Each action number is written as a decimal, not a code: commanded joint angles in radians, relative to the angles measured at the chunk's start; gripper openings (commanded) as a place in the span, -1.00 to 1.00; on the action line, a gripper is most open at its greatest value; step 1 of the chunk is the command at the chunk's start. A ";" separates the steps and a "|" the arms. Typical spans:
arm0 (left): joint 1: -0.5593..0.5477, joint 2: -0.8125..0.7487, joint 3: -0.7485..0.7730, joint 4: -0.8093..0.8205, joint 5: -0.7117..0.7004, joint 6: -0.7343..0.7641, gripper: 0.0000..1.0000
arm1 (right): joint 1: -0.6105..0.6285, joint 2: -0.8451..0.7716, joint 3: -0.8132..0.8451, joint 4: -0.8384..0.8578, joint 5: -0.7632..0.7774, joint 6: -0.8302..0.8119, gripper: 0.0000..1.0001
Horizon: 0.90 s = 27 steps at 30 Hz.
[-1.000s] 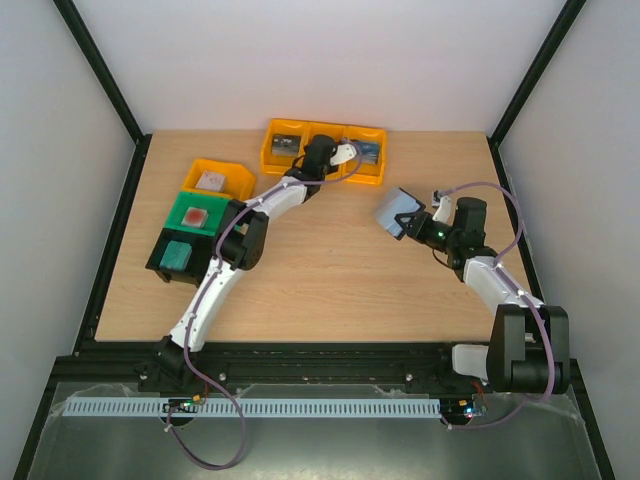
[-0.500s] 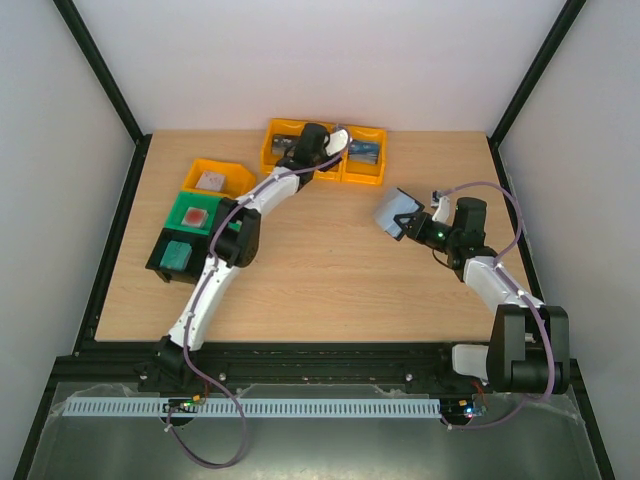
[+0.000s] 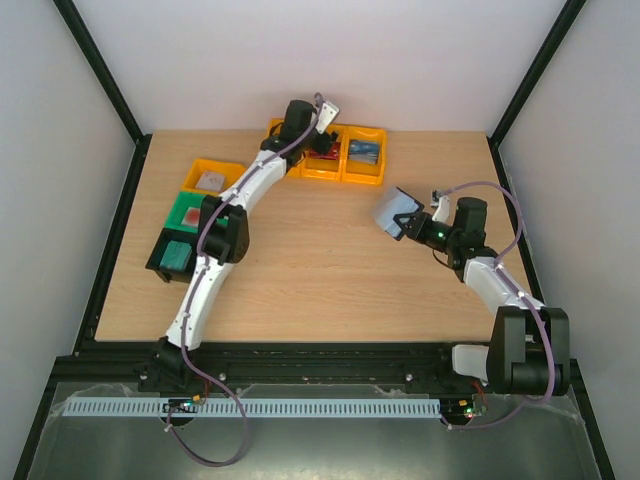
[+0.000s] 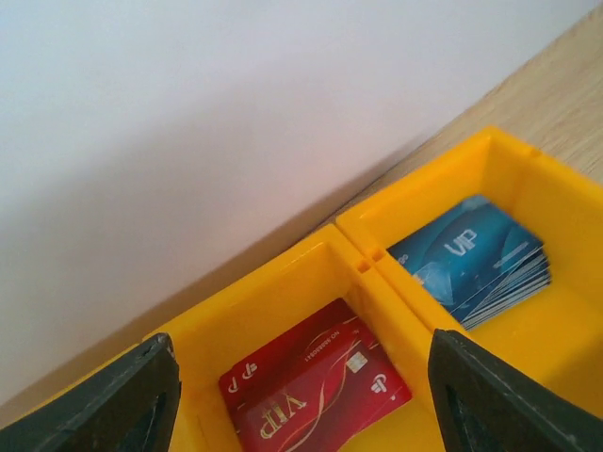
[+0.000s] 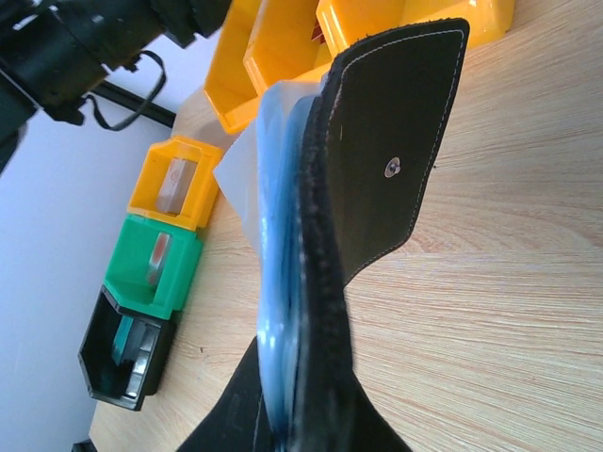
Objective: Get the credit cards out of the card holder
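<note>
My right gripper [image 3: 412,224] [image 5: 301,414] is shut on the card holder [image 3: 396,211] [image 5: 391,141], a black bifold held upright above the table. Its snap tab hangs open and its grey-blue clear pockets [image 5: 278,282] bulge to the left. At the back, my left gripper [image 3: 316,138] [image 4: 316,405] hovers open over a row of yellow bins [image 3: 345,172] [image 4: 377,282]. Red credit cards [image 4: 316,386] [image 3: 325,152] lie in the compartment right under its jaws. A stack of blue credit cards [image 4: 476,259] [image 3: 365,152] lies in the compartment to the right. Nothing is between the left fingers [image 4: 141,395].
On the left of the table stand a yellow bin [image 3: 215,180], a green bin [image 3: 195,213] and a black bin [image 3: 175,255], each with something small inside. The white back wall rises just behind the yellow row. Black frame posts edge the table.
My left gripper has opened and turned above the yellow bin row, lifting a little. The right arm with the card holder has stayed put.
</note>
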 commanded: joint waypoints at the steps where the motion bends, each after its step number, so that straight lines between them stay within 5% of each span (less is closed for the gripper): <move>1: 0.006 -0.094 -0.003 -0.089 0.033 -0.188 0.46 | -0.005 -0.035 0.007 0.006 -0.028 -0.015 -0.97; 10: 0.051 -0.417 -0.100 -0.411 0.251 -0.081 0.73 | 0.006 -0.013 0.008 -0.029 -0.143 0.011 -0.97; 13: 0.101 -0.563 -0.223 -0.491 0.262 -0.041 0.97 | 0.098 -0.037 0.055 -0.202 -0.021 -0.094 -0.97; 24: 0.454 -1.078 -0.832 -0.436 0.354 -0.075 0.99 | 0.482 -0.001 0.033 -0.122 -0.061 -0.004 -0.95; 27: 0.498 -1.183 -0.952 -0.417 0.352 -0.043 0.99 | 0.508 0.049 0.046 -0.230 -0.037 -0.062 -0.62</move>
